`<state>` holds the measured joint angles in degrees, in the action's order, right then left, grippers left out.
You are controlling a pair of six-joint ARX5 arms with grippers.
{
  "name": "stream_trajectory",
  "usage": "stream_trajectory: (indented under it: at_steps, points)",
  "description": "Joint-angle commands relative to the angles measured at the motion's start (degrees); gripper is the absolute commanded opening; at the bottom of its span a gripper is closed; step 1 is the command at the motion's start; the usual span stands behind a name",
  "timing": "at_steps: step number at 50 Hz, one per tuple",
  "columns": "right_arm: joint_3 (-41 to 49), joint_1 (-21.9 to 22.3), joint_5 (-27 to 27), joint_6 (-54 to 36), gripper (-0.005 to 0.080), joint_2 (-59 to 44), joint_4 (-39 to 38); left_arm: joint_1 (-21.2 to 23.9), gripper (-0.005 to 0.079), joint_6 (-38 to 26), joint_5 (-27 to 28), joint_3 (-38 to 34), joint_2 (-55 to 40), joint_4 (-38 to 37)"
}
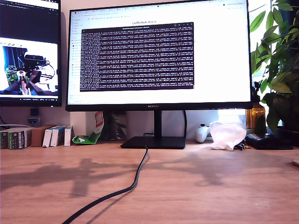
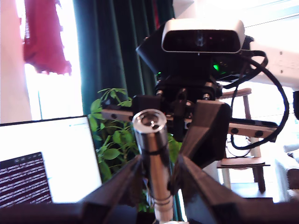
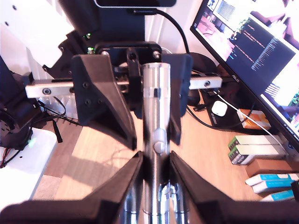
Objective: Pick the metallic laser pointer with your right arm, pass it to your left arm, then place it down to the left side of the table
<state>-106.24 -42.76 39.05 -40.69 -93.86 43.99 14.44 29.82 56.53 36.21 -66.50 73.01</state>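
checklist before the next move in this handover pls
1. Metallic laser pointer sits between the jaws of my first gripper: ok.
2. It also sits between the jaws of my second gripper: ok.
3. Either pair of jaws clamps it firmly enough for the other to let go: cannot tell.
4. Bare wood on the table at the exterior view's left: ok.
5. Black cable stays out of that spot: ok, it runs through the middle.
6. Arms visible in the exterior view, to judge height: not ok.
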Motion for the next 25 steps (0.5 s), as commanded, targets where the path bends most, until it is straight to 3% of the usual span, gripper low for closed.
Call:
stream_trajectory:
  at_steps: [1, 7, 12, 21, 25]
  points:
    - [-0.15, -0.85, 0.02, 0.20, -0.0013, 0.46, 0.28, 0.52, 0.0211, 0.42, -0.24, 0.26, -0.24, 1.29]
    - [-0.15, -1.07, -0.04, 0.20, -0.0013, 0.46, 1.33, 0.52, -0.0018, 0.20, -0.50, 0.26, -0.24, 2.64]
    - [-0.15, -1.05, -0.28, 0.20, 0.0011, 0.46, 2.14, 0.52, -0.0019, 0.20, -0.90, 0.26, -0.24, 3.48]
    - [-0.15, -0.33, -2.58, 0.20, 0.0195, 0.46, 2.71, -0.94, -0.0019, -1.33, 2.36, 0.26, -0.24, 2.75]
    - [-0.15, 0.61, -3.72, 0.15, 0.0213, 0.46, 4.33, -2.38, -0.0019, -3.02, 4.09, 0.26, -0.22, 1.44]
